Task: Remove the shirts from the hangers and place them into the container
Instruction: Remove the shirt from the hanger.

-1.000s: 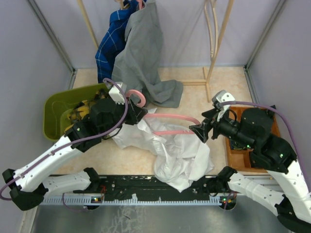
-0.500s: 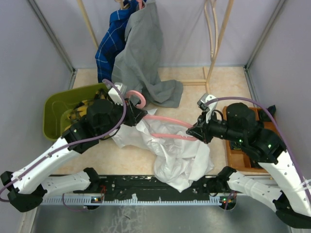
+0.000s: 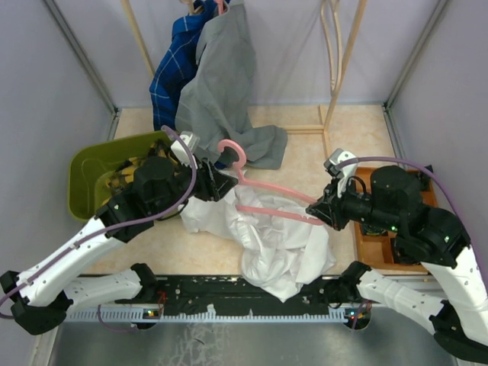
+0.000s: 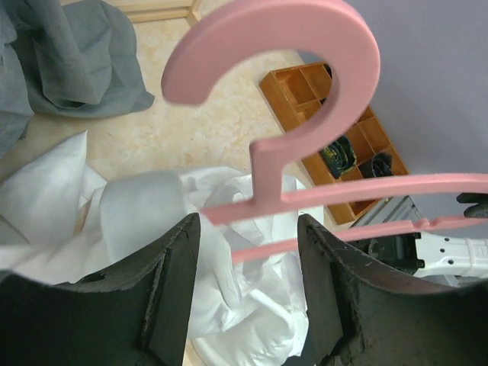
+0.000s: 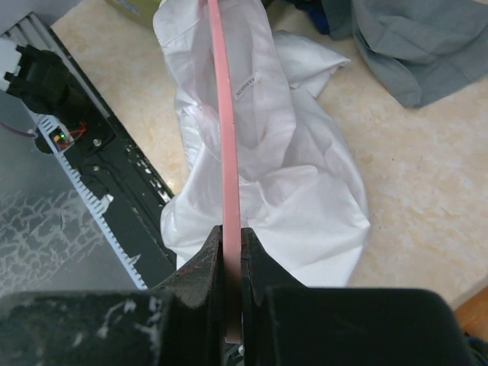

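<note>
Pink hanger sits over the crumpled white shirt mid-table. Right gripper pinches the hanger's end. Left gripper has jaws spread either side of the hook neck, not gripping. Best move is probably for right to draw the hanger clear while left holds the shirt down, then move the shirt to the green basin.

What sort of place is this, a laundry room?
Probably a robot test booth, not a laundry: plain walls box in a tabletop, a left arm and right arm are bolted at its near edge, and a grey shirt hangs from a wooden rack.
</note>
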Tool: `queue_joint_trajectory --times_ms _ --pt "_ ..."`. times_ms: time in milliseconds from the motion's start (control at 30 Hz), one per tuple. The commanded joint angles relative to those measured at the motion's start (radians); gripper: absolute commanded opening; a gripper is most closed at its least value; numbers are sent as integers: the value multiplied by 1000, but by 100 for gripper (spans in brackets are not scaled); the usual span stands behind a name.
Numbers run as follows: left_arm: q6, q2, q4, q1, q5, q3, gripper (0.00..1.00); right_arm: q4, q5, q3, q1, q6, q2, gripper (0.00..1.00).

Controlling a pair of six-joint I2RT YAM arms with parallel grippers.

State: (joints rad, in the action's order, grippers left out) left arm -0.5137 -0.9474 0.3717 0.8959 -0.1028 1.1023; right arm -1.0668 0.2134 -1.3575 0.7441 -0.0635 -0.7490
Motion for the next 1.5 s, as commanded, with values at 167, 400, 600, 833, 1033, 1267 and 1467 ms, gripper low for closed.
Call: queue_joint_trajectory --times_ms 167,400,600,833,1033,1267,1467 --pt "17 -24 98 -3 -28 17 61 15 -119 -72 0 1 60 0" --pt "-13 -95 113 -2 -33 33 60 1 -118 -86 0 4 56 0" --pt "-16 -116 154 -3 -105 40 29 14 -153 -119 0 31 78 0" --pt "-56 -76 169 -2 -225 14 0 181 -215 -21 0 127 228 0" --pt "-72 -50 212 -3 -297 8 0 114 -181 -70 0 175 241 0" --pt "-70 -49 200 -3 -311 6 0 -71 -124 -91 1 194 205 0" --pt "-82 -66 226 -3 -335 19 0 -76 -61 -161 1 173 199 0"
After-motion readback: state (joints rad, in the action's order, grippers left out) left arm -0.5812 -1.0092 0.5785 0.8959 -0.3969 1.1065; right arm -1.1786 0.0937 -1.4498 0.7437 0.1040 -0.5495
